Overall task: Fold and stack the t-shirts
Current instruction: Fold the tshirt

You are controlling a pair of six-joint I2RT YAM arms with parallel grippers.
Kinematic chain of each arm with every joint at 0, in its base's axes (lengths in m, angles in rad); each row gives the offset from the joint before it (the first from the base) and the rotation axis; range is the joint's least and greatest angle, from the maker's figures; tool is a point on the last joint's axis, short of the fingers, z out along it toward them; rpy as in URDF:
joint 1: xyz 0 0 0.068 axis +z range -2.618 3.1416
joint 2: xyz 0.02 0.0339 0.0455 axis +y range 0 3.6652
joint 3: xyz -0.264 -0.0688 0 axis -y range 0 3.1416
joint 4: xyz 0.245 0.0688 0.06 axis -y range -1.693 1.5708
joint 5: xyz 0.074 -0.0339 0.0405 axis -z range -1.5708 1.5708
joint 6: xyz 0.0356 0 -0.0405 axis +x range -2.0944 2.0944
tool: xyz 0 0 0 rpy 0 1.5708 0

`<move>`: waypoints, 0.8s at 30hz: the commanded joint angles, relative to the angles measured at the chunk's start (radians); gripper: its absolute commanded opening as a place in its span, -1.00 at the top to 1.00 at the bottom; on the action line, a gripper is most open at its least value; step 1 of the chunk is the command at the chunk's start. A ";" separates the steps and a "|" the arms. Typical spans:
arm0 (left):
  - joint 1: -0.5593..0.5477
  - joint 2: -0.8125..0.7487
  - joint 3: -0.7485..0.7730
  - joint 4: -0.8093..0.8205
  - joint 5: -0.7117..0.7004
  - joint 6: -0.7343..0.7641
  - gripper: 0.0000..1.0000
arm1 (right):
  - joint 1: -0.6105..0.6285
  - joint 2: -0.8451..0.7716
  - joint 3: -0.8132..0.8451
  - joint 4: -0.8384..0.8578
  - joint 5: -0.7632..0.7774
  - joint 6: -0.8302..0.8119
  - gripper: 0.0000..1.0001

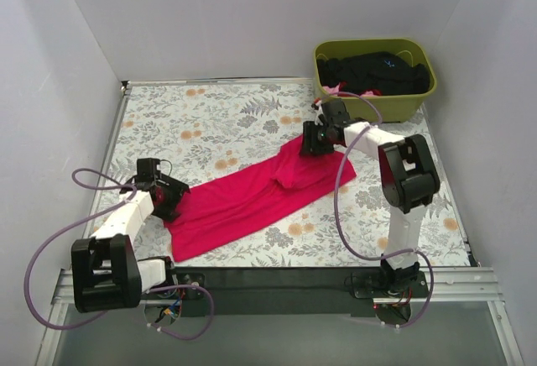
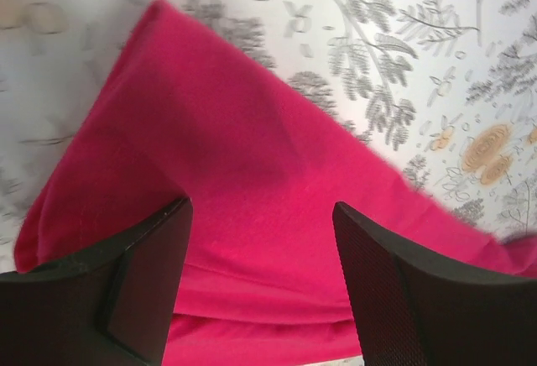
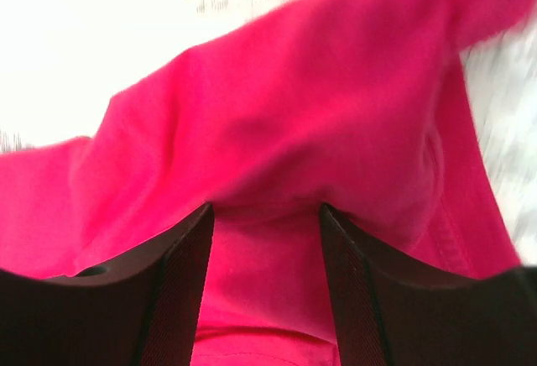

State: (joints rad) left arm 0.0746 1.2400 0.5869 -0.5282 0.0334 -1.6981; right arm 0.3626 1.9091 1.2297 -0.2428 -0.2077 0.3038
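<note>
Mounting rail (image 1: 277, 280): dark strip at 6 o'clock in the top view, with both arm bases bolted to it.
Table (image 1: 210, 114): covered with a pale cloth printed with grey leaves and orange flowers.
Red shirt (image 1: 252, 202): plain crimson cloth, flattened into a long band on the table; it runs diagonally from 8 o'clock to 2 o'clock, with a small raised bump of cloth toward the 2 o'clock end.
Shirt and left gripper (image 1: 174, 205): the gripper sits at the band's 8 o'clock end. In the left wrist view the red shirt (image 2: 252, 173) lies as a folded, layered edge right under the left gripper (image 2: 260, 211), whose jaws are partly open with cloth in the gap.
Shirt and right gripper (image 1: 319, 143): the gripper sits at the band's 2 o'clock end. In the right wrist view the red shirt (image 3: 294, 131) humps up in a soft ridge at the fingertips of the right gripper (image 3: 264, 211); the jaws stand apart, with cloth in the gap.
Basket (image 1: 377, 107): olive-green bin at the table's 1 o'clock corner, just beyond the right gripper.
Basket contents: a heap of black garments (image 1: 377, 72) fills it, and a pink scrap (image 1: 338, 89) shows at its 8 o'clock corner.
</note>
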 commanded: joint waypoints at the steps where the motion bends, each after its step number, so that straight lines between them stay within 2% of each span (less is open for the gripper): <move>1: 0.040 -0.111 -0.047 -0.104 -0.081 -0.032 -0.27 | 0.007 0.114 0.184 -0.088 0.054 -0.084 -0.04; 5: 0.100 -0.143 -0.084 -0.124 -0.107 -0.034 -0.28 | -0.013 0.090 0.130 -0.081 0.113 -0.089 -0.04; 11: 0.129 -0.116 -0.113 -0.096 0.019 -0.017 -0.27 | -0.123 -0.033 -0.061 -0.003 0.081 -0.117 -0.04; 16: 0.129 -0.177 -0.038 -0.076 0.081 0.043 -0.47 | -0.122 -0.171 -0.047 0.002 0.030 -0.149 -0.07; 19: 0.128 -0.212 0.028 -0.070 0.134 0.080 -0.52 | -0.122 -0.249 -0.055 0.002 0.016 -0.121 -0.08; 22: 0.091 -0.232 0.080 -0.064 0.175 0.115 -0.57 | -0.123 -0.310 -0.110 0.005 0.016 -0.077 -0.04; 24: 0.028 -0.235 0.129 -0.047 0.184 0.138 -0.58 | -0.125 -0.327 -0.168 0.008 -0.001 -0.048 0.01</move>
State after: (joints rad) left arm 0.1596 1.0374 0.6415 -0.6018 0.1516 -1.6203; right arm 0.2390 1.6142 1.1225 -0.2333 -0.1829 0.2115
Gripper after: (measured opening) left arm 0.789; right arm 0.504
